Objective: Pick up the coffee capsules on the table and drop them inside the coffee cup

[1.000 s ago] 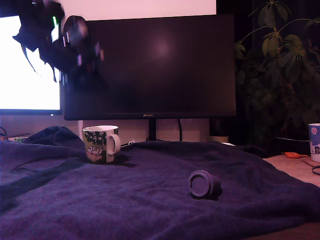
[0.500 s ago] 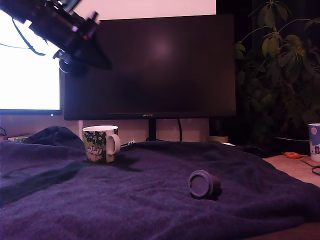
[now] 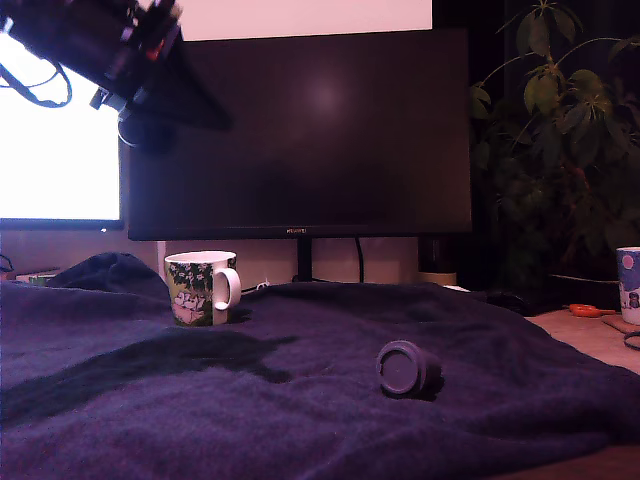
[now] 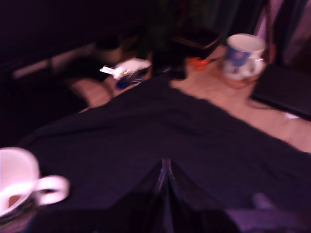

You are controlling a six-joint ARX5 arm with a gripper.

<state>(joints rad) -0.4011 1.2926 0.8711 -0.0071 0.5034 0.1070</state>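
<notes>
Pincer (image 4: 166, 180): high at the exterior view's upper left, above the cup; fingers pressed together, empty.
Capsule (image 3: 407, 368): on its side on the blanket-covered surface (image 3: 300, 400), flat rim facing the camera, well right of and below the pincer.
Cup (image 3: 203, 287): upright, far left, handle right.
Hidden: wrist view blurred; the capsule shows only as a dim shape at the frame's edge.

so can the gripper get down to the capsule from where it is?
Probably yes. The gripper, fingers together, hangs high over the blanket; the capsule lies on its side in the open, apart from the mug.
</notes>
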